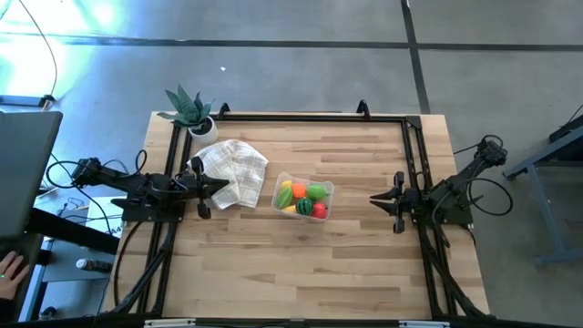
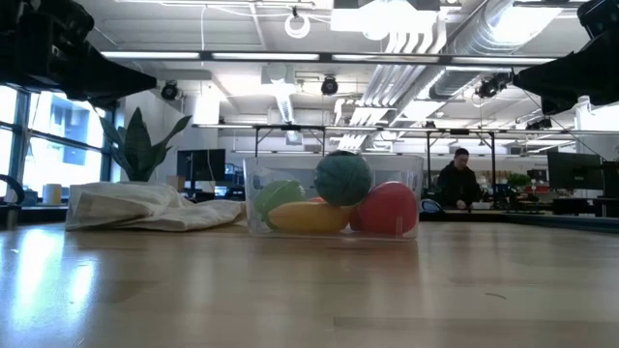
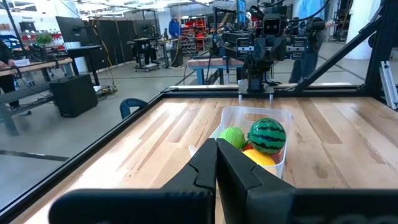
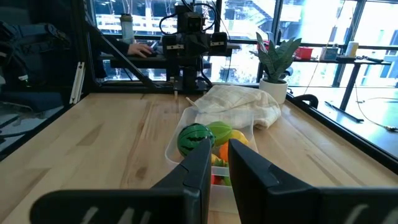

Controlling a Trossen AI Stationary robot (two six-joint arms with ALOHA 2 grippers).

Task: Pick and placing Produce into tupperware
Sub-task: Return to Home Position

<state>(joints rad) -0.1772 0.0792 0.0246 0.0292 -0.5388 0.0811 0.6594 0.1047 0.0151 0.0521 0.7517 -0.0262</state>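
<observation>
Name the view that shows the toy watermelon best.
The left wrist view: the watermelon sits unobstructed in the tupperware, stripes clear. The right wrist view partly hides it behind the right gripper; the low view shows it dark behind the clear wall; the high view, only its top.

No legible text, label, brand, number or sign showing in any view; far-off details appearing too small and blurred for reading.
</observation>
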